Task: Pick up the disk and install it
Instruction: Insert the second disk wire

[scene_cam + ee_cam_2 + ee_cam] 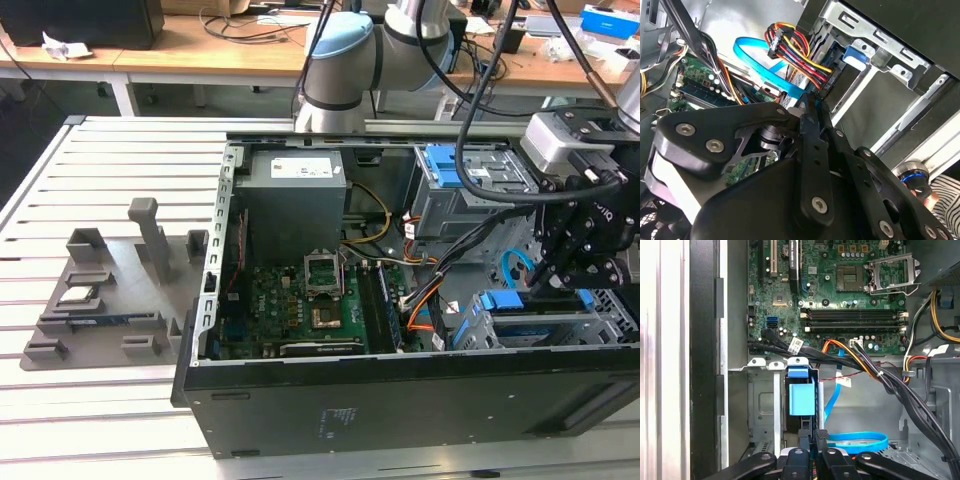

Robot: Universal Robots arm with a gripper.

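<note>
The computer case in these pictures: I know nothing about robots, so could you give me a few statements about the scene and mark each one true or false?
1. The computer case lies open, with its motherboard showing. True.
2. The hand is above the motherboard. False: it is at the drive cage, at the exterior view's right end of the case.
3. A flat blue cable loops inside the case near the hand. True.
4. The disk lies on the grey tray beside the case. False: in the first wrist view its blue frame stands in the drive cage, right by the hand.
</note>
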